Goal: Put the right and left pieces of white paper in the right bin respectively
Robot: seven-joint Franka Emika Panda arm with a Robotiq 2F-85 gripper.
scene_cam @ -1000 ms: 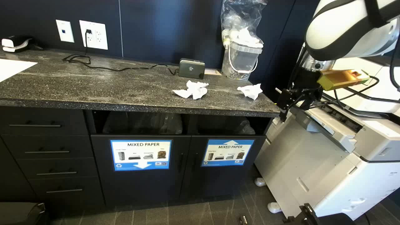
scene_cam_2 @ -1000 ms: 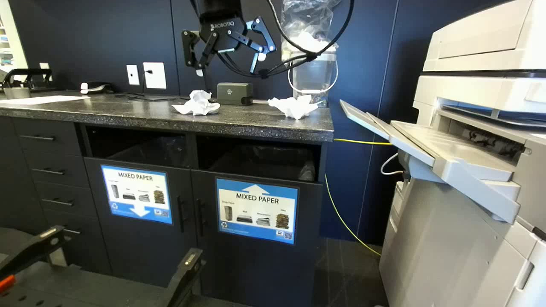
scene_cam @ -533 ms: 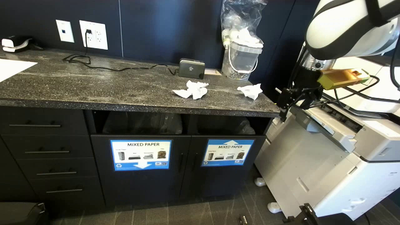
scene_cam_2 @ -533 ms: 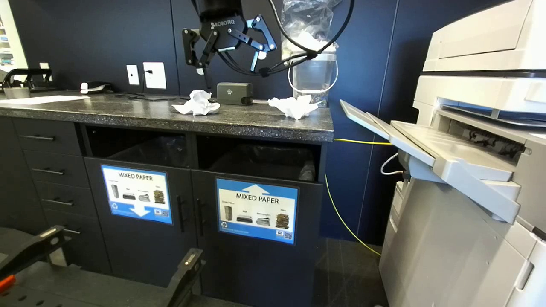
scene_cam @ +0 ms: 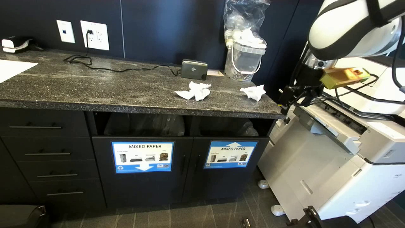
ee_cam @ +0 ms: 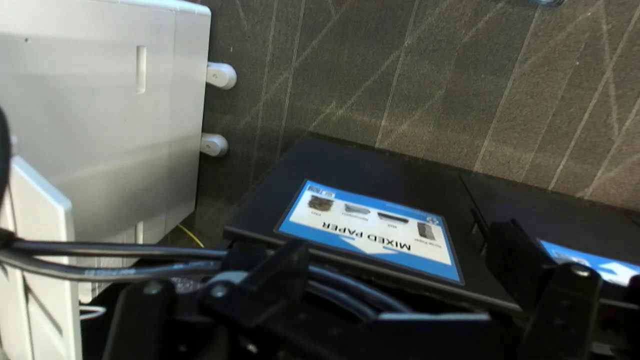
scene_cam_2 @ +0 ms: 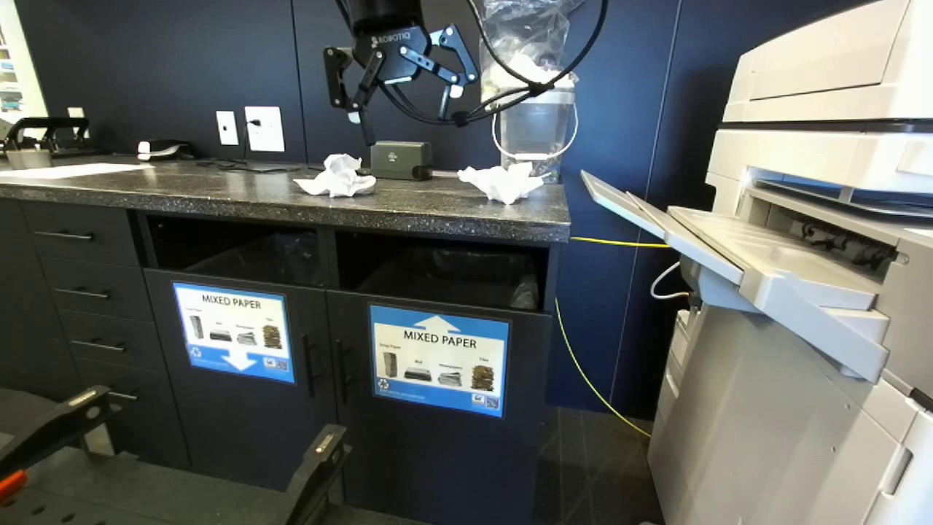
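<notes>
Looking light and soft, left paper wad and right wad were best pinched at peaks, fingers seen spread.

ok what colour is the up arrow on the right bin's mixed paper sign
White; the up arrow shows best in an exterior view.

I see left wad, right wad: white, crumpled paper, apart on tabletop; dark right bin below.

In exterior view I see dark blue wall top, speckled counter mid-left, drawers lower left, printer right, lined carpet bottom.
</notes>
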